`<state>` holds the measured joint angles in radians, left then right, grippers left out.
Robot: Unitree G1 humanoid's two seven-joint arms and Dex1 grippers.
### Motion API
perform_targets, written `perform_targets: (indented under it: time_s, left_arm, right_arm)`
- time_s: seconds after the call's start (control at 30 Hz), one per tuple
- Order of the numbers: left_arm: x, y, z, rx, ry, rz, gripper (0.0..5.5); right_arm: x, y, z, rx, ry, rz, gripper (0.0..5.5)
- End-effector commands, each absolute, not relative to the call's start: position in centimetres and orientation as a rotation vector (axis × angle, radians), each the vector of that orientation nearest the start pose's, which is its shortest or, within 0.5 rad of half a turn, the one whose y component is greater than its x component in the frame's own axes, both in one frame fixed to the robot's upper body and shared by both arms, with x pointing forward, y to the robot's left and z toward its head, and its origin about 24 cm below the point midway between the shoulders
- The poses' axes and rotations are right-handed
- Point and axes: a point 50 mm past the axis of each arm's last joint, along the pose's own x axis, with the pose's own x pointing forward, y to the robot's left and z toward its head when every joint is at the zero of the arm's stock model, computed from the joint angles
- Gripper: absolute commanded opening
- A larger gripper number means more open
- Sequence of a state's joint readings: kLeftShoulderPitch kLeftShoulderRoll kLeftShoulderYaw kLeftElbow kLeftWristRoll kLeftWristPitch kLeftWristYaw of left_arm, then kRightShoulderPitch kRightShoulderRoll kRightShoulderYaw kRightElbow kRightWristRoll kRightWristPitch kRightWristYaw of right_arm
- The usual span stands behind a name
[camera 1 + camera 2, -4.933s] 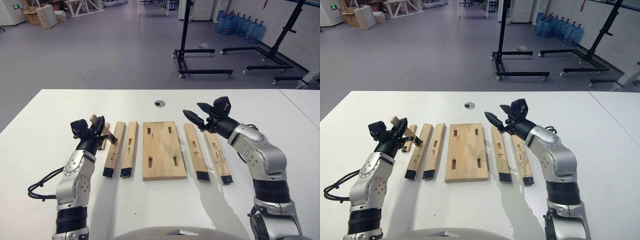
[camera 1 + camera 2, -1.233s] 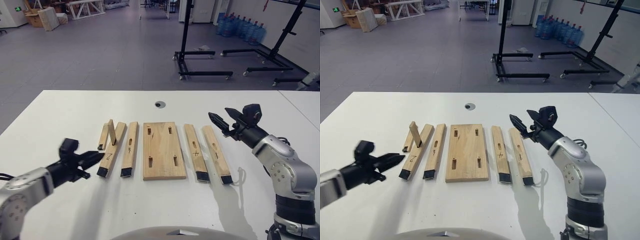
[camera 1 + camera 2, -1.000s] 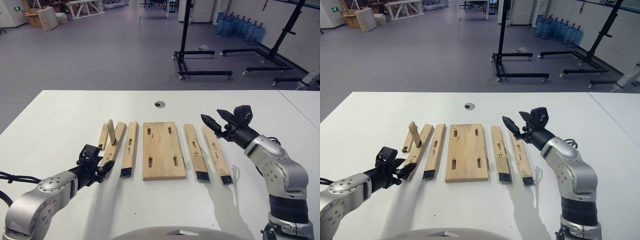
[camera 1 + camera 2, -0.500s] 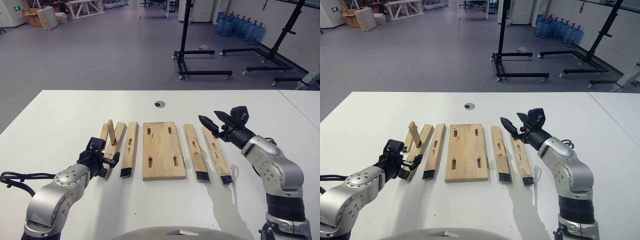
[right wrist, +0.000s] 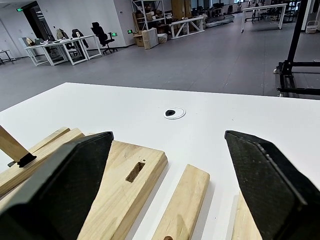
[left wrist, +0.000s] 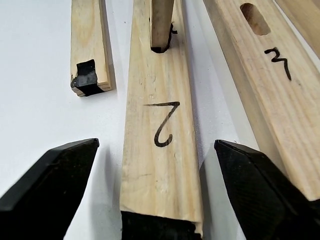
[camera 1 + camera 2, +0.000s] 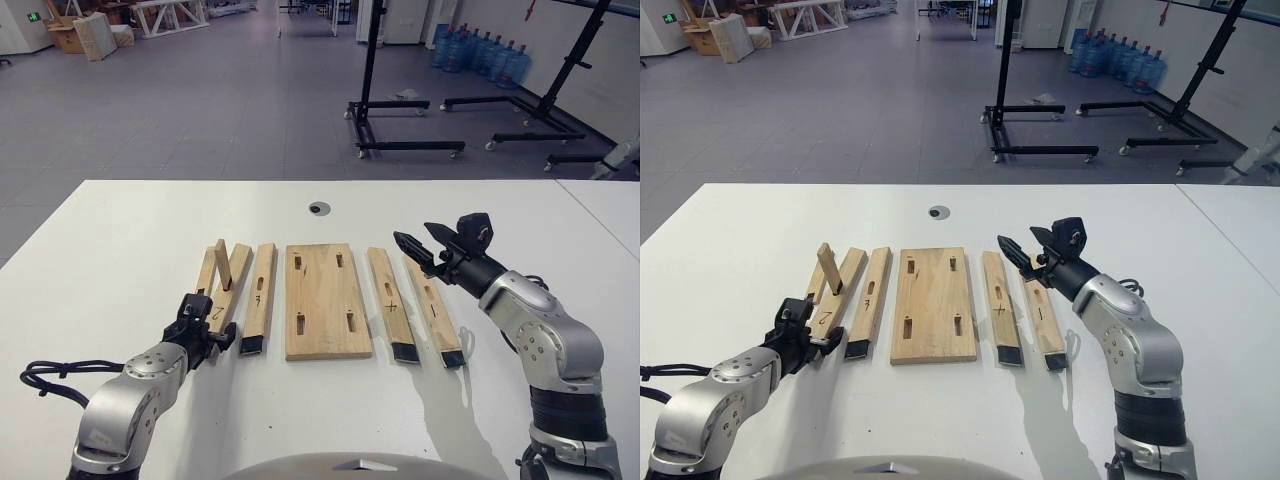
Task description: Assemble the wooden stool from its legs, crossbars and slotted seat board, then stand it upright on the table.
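- Left eye view: the left gripper [image 7: 207, 331] sits low at the near, black-capped end of the leg marked 2 [image 7: 229, 287]. Just over a second ago it hung well back towards the table's left edge, and it has come in step by step since.
- Left wrist view: its jaws stand wide apart, one finger [image 6: 52, 187] on each side of that leg. Neither is pressed to the wood, and they grip nothing.
- One crossbar [image 7: 224, 264] stands tilted in the slot of the leg marked 2. About five seconds ago the left gripper held it above the far ends of the left-hand legs.
- A second crossbar [image 7: 206, 270] lies flat just outside that leg, and another leg [image 7: 260, 296] lies just inside it.
- The seat board [image 7: 326, 300] lies flat in the middle of the white table [image 7: 110, 230], unmoved, with two more legs [image 7: 388, 300] [image 7: 433, 306] to its right.
- The right gripper [image 7: 412, 236] hovers over the far ends of those two legs, with its jaws spread wide and empty. Over the last second it has drifted a little inward towards the board.
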<state>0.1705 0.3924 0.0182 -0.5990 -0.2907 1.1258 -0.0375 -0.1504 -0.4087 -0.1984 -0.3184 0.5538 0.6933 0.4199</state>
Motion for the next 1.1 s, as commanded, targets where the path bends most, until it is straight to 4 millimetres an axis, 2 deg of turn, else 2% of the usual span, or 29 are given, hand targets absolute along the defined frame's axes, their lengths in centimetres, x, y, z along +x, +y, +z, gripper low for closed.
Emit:
perform_targets:
  time_s: [0.03,0.17,0.4,0.47,0.57,0.63,0.7,0.77,0.83,0.9,1.0,1.1]
  left_arm:
    - [17.8,20.4,3.3,0.189,0.82,-0.1,3.77]
    - [17.4,20.7,2.5,0.173,0.852,-0.078,3.17]
    - [16.8,20.9,1.1,0.042,0.895,-0.043,2.12]
    - [16.9,20.9,1.1,0.024,0.885,-0.048,2.03]
    - [18.3,20.5,2.2,0.007,0.814,-0.091,2.03]
    - [19.7,20.1,3.8,-0.001,0.739,-0.147,2.03]
    - [21.8,19.1,6.7,-0.039,0.603,-0.27,2.03]
    - [23.9,17.6,10.9,-0.159,0.417,-0.445,2.03]
    - [25.3,16.1,15.9,-0.377,0.191,-0.697,2.03]
    - [26.0,15.5,19.0,-0.561,0.054,-0.869,2.03]
    - [26.4,15.4,19.6,-0.691,0.027,-0.907,2.03]
    - [25.5,14.6,19.0,-0.733,0.079,-0.983,2.03]
  right_arm:
    - [26.5,-19.9,12.6,0.143,0.137,0.484,4.11]
    - [26.5,-19.8,12.7,0.143,0.137,0.491,4.11]
    - [26.6,-19.7,12.8,0.139,0.138,0.502,4.11]
    - [26.7,-19.7,12.8,0.138,0.138,0.502,4.11]
    - [26.9,-19.9,12.9,0.141,0.136,0.499,4.11]
    - [27.1,-20.1,13.0,0.157,0.131,0.491,4.11]
    - [27.8,-20.6,13.7,0.203,0.124,0.476,4.11]
    - [28.9,-21.4,15.2,0.316,0.112,0.475,4.11]
    - [30.1,-21.9,17.2,0.478,0.145,0.543,4.11]
    - [31.1,-21.8,19.8,0.674,0.169,0.674,4.11]
    - [31.7,-21.0,23.0,0.827,0.147,0.833,4.11]
    - [31.3,-19.8,25.5,0.935,0.119,0.989,4.11]
